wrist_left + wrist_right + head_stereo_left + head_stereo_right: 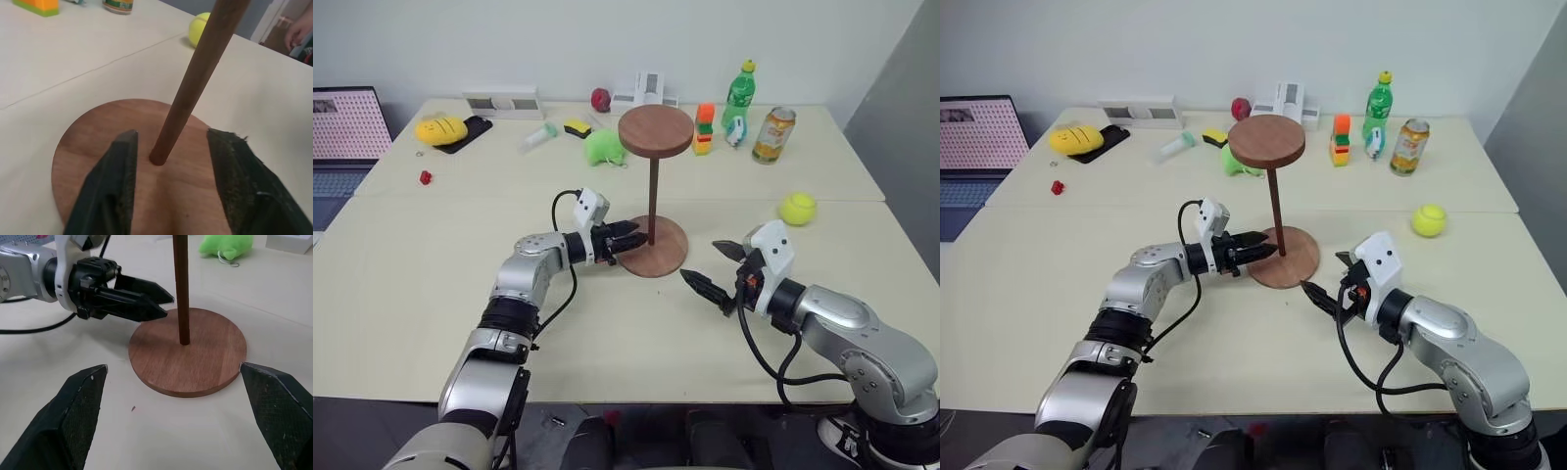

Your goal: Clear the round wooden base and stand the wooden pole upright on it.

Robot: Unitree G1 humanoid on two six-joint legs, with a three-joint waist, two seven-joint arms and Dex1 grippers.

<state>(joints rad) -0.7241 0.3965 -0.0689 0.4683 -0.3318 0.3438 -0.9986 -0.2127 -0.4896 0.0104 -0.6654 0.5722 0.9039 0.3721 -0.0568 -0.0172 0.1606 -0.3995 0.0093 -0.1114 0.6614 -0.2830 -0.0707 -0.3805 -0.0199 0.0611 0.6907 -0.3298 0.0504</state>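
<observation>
Left wrist view, wooden pole (195, 83) between left pincer (171, 147) fingers

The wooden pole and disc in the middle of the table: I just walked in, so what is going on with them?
The thin dark-brown wooden pole stands upright in the centre of the flat round reddish-brown wooden base, its smaller disc on top. The left gripper sits low at the pole's foot, fingers open on either side and not touching it. The right gripper waits open beside the base.

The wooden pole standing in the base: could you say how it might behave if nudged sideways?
The wooden pole is thin yet carries a wide disc on top, so probably top-heavy and apt to tip. It looks stiff. The round wooden base is broad, which should steady it somewhat.
</observation>
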